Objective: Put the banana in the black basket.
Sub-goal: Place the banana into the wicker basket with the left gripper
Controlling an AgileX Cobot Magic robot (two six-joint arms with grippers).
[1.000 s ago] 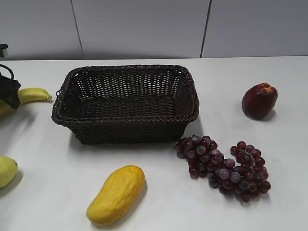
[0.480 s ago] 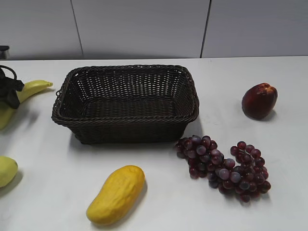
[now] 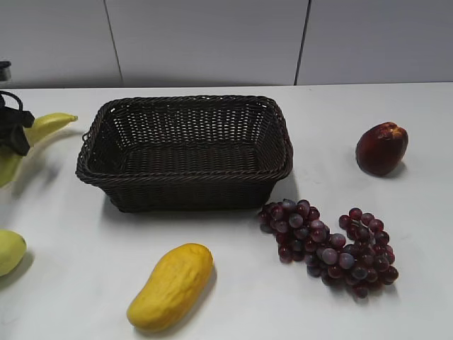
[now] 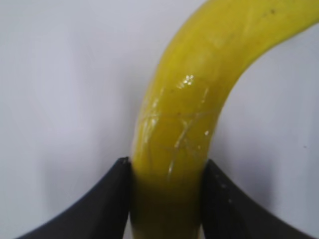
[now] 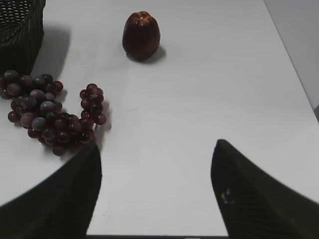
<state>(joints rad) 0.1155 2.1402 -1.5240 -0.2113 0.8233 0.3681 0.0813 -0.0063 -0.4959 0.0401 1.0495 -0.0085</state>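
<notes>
White tabletop [image 3: 340,312] seen at a slant, backed by a pale grey panelled wall [image 3: 212,39] with two dark seams. Nearest the camera lie a bumpy yellow-orange fruit [image 3: 170,285] and, at the left edge, a pale yellow-green fruit [image 3: 10,251]; right of them a bunch of dark red grapes [image 3: 329,245] sits just beside the front right corner of the black basket [image 3: 185,185], whose woven dark walls flare to a braided rim. A dark red apple [image 3: 381,147] stands well apart at the right. The banana [image 3: 42,129], yellow with a greenish tint and a tapered tip pointing toward the basket, is at the far left edge, outside the basket, partly hidden by the black left pincer [image 3: 13,134]. Only the left wrist view shows the grasp: the left pincer's two black fingers [image 4: 102,204] press against both sides of the glossy, faintly scratched curved fruit. Only the right wrist view shows the right pincer [image 5: 155,191], spread wide and released above bare tabletop, with grapes, apple and a basket corner beyond.
</notes>
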